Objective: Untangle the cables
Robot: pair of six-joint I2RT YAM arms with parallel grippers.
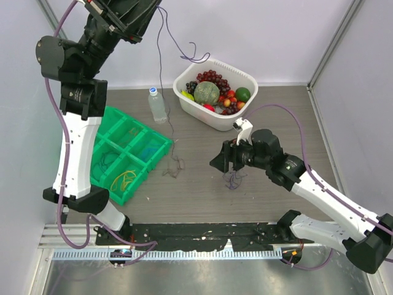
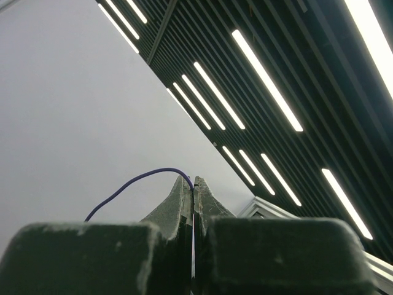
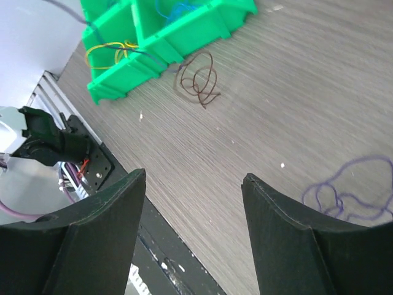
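Overhead, two arms worked the table (image 1: 202, 206). The left gripper (image 2: 194, 192) was raised high toward 11 o'clock, its two fingers pressed together and pinching one long purple cable (image 1: 159, 67). In the wrist view that cable arched out from between the fingertips. From above it hung down past the bottle (image 1: 157, 104), with one loose curl near the rim of the white basket (image 1: 245, 75). Its lower end came down close to the brown cable (image 1: 174, 167); whether the two touched could not be told.

The right gripper (image 1: 230, 161) hovered low over the middle of the table, at 3 o'clock from the brown cable. Its two fingers were spread wide with nothing between them. One purple bunch (image 1: 233, 179) lay on the wood right beneath it, at 6 o'clock. Whether that bunch was a separate cable or part of the long one could not be told.

The single brown cable lay coiled on the bare wood just off the corner of the green tray (image 1: 161, 147). The tray sat at 9 o'clock on the table. One yellow cable (image 1: 126, 179) lay in a near compartment and one blue cable (image 1: 146, 151) in another. The one basket, full of fruit, stood at 12 o'clock, and the one bottle stood upright between it and the tray.
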